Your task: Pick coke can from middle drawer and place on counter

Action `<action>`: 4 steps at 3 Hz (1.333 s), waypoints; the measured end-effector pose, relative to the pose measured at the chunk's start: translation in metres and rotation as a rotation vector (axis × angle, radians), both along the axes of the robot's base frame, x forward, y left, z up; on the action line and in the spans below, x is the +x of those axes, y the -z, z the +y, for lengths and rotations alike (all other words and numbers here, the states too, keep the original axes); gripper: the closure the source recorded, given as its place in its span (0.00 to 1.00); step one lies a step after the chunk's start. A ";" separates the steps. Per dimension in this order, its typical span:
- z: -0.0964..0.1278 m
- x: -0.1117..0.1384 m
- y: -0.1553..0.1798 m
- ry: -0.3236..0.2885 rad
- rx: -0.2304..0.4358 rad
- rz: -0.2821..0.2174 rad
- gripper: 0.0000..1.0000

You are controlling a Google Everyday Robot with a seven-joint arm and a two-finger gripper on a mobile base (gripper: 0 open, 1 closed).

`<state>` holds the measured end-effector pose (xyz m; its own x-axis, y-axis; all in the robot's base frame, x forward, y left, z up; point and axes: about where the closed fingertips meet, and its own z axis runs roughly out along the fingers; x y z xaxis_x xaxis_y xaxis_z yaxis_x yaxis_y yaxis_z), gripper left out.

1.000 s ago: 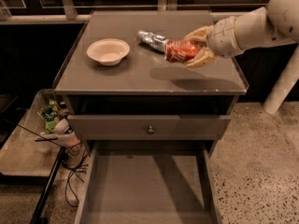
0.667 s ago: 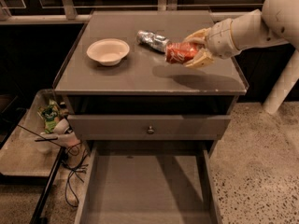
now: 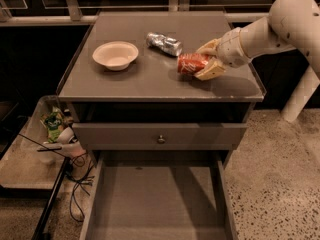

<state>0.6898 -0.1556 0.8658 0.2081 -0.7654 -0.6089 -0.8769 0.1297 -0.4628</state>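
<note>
Coke can (image 3: 191, 64) is lying on its side near the right edge of the counter (image 3: 150, 86), about midway between the back and front edges, with its length running left to right. The gripper (image 3: 202, 62) is reaching in from the right edge and clamping the can's right end between its two cream fingers (image 3: 211, 72). One finger is pressing on the side facing the back edge and the other on the side facing the front edge. Whether the can is resting on the tabletop or hanging just above it, I cannot tell; a soft shadow is falling on the surface to its right. The white arm (image 3: 272, 26) is stretching away past the back right corner.

A shiny silver can (image 3: 164, 43) is lying on its side near the coke can, toward the back edge and slightly left, apart from it. A pale bowl (image 3: 115, 55) is sitting upright toward the left edge, well apart from both cans.

Below the front edge, a closed drawer front (image 3: 120, 134) with a small round knob (image 3: 160, 139) is facing the camera. Under it the middle drawer (image 3: 160, 204) is standing pulled out, its flat grey bottom and low side walls showing.
</note>
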 end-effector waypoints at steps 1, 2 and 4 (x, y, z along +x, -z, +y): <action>-0.003 0.003 0.007 0.055 0.004 0.054 1.00; -0.003 0.003 0.008 0.062 0.008 0.063 0.83; -0.003 0.003 0.008 0.062 0.008 0.063 0.36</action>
<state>0.6929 -0.1583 0.8574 0.1221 -0.7706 -0.6255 -0.8943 0.1879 -0.4061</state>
